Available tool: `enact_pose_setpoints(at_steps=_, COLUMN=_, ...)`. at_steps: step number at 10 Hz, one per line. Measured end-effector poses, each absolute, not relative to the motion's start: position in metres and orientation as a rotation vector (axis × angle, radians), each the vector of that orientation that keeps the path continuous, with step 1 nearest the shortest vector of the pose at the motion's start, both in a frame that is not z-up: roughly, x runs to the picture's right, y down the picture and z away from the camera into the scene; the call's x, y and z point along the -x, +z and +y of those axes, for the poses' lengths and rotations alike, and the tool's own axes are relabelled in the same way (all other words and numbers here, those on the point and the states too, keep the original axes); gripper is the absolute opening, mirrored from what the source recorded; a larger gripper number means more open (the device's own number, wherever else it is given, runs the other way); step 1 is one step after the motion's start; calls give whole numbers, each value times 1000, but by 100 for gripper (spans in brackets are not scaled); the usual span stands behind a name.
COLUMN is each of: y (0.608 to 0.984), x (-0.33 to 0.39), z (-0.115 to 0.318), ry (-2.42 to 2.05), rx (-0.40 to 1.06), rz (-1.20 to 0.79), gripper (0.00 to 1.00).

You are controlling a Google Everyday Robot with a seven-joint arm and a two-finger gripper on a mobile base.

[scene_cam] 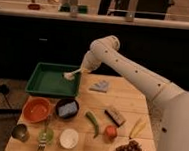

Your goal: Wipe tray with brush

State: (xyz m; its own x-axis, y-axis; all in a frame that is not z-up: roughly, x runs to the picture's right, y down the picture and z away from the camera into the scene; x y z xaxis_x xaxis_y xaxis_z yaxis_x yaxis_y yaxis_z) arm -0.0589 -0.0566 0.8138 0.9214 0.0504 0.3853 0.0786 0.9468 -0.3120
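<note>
Gripper [87,65] sits above the tray's 3 o'clock rim, at the end of the white arm [138,76] reaching in from your right; it's pinching the brush [74,73] by the handle, fingers closed around it. Brush slants down toward 8 o'clock, pale head just over the tray [51,80] near the right rim; touching the floor or some way above it, can't tell which. Tray lies at the table's [130,101] far-left corner. Step in hand, by my read: start of the wipe, brush brought over the tray, the floor not yet swept. Next move calls for pressing the head flat on the green floor, then dragging toward 9 o'clock w/o lifting. Keep handle clear of the rim. Grey cloth [100,85] at 3 o'clock of tray, orange bowl [36,109] at its 6 o'clock: neither in the sweep path.
</note>
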Motion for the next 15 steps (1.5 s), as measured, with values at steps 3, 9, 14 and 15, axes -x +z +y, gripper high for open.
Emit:
enact_pose_setpoints(at_steps=3, y=841, x=63, z=-52, ry=-48, rx=373, rz=-347, gripper=0)
enact_pose_setpoints(at_steps=9, y=879, x=79, z=-17, ry=-53, rx=486, rz=-355, gripper=0)
enact_pose_setpoints(at_steps=14, y=888, x=119, z=-15, ry=-68, rx=509, rz=-423, gripper=0)
enact_pose_setpoints(at_steps=15, y=889, x=121, z=-16, ry=-63, rx=507, rz=-433, gripper=0)
